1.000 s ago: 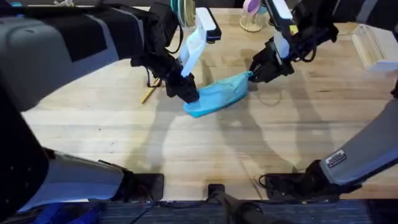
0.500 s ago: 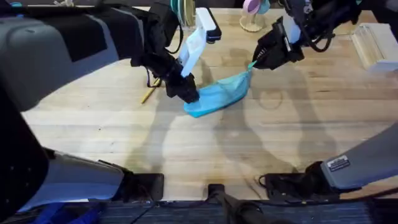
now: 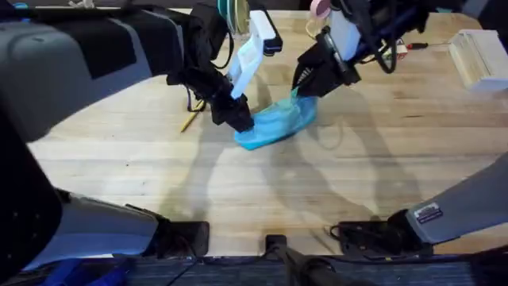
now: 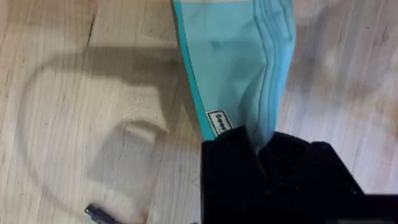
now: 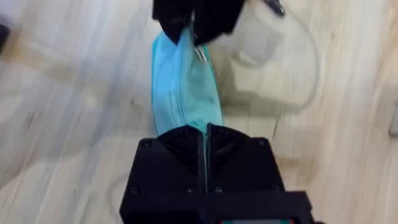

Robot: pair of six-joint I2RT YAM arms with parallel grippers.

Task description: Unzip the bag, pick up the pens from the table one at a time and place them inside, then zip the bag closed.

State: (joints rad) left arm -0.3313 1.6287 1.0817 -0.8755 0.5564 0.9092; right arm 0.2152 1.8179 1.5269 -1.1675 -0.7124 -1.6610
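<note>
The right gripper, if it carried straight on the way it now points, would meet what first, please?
Most likely the bag itself: the right gripper is shut at its near end, and the pouch stretches ahead toward the left gripper, which clamps the far end.

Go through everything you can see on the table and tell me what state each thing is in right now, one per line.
Light blue fabric pencil pouch: held up off the table, pinched at both ends, bunched up toward the middle.
Left gripper: jaws shut on the pouch's near end.
Right gripper: jaws shut on the pouch's far end.
Yellow-orange pen: lying flat on the light wood table, outside the pouch.
</note>
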